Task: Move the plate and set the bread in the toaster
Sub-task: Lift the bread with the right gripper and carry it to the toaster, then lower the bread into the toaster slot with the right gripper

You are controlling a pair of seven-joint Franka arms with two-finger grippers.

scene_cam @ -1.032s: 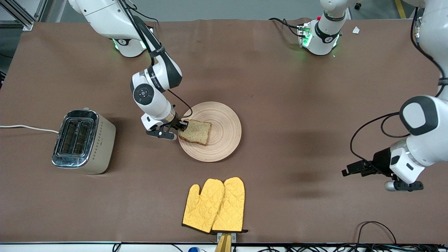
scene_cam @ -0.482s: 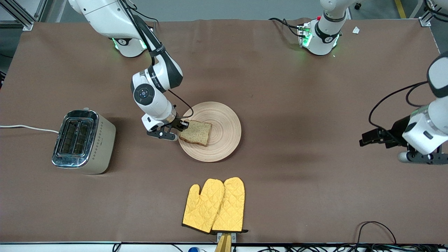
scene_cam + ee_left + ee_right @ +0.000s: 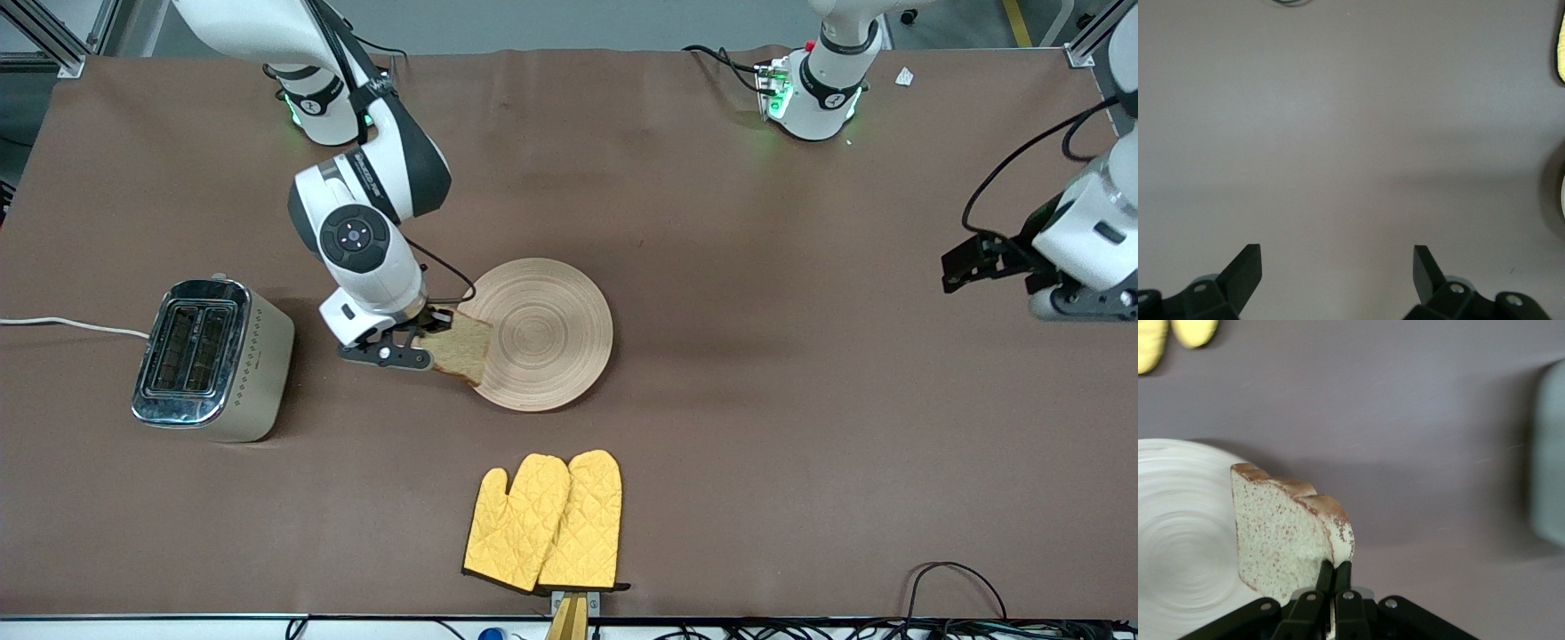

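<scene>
The round light-wood plate (image 3: 542,333) lies mid-table and also shows in the right wrist view (image 3: 1178,533). My right gripper (image 3: 430,336) is shut on one edge of the bread (image 3: 462,349) and holds it lifted and tilted over the plate's rim on the toaster's side; the right wrist view shows the slice (image 3: 1281,533) pinched between the fingers (image 3: 1333,577). The toaster (image 3: 209,358), cream with a chrome top and two slots, stands toward the right arm's end of the table. My left gripper (image 3: 969,262) is open and empty, up over bare table at the left arm's end (image 3: 1337,267).
A pair of yellow oven mitts (image 3: 544,522) lies nearer the front camera than the plate. The toaster's white cord (image 3: 71,324) runs off the table edge. Brown tabletop spreads between the plate and the left arm.
My right gripper has lifted the bread off the plate and moved it toward the toaster, tilting it up. My left arm has risen and drawn back toward its base.
</scene>
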